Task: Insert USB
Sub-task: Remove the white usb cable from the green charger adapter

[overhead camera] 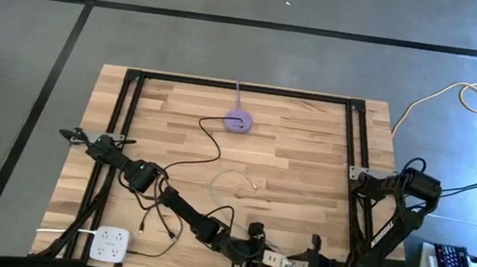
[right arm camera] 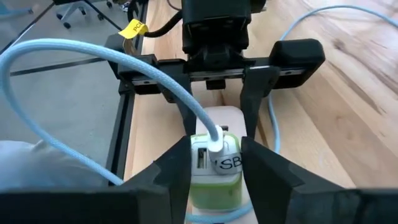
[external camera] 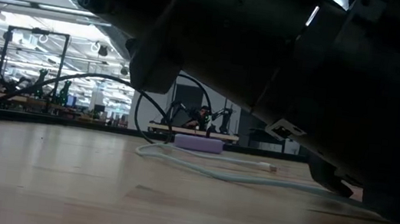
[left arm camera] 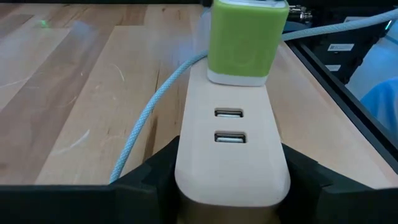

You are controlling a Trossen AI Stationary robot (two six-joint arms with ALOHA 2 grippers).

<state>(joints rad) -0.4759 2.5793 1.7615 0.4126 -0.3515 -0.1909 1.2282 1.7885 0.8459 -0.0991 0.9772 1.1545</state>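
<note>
Here, bottom centre, my left gripper (left arm camera: 233, 186) clamps the power strip (left arm camera: 231, 143); my right gripper (right arm camera: 214, 165) pinches the green charger (right arm camera: 214, 177), cable (right arm camera: 93, 62) plugged in.

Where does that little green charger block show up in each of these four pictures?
High view: green charger, a pale speck at the table's near edge between the two grippers.
Low view: not visible; dark arm parts block it.
Left wrist view: green charger, plugged on the beige power strip.
Right wrist view: green charger, between the fingers.
Shared landmark: light blue cable.
</note>
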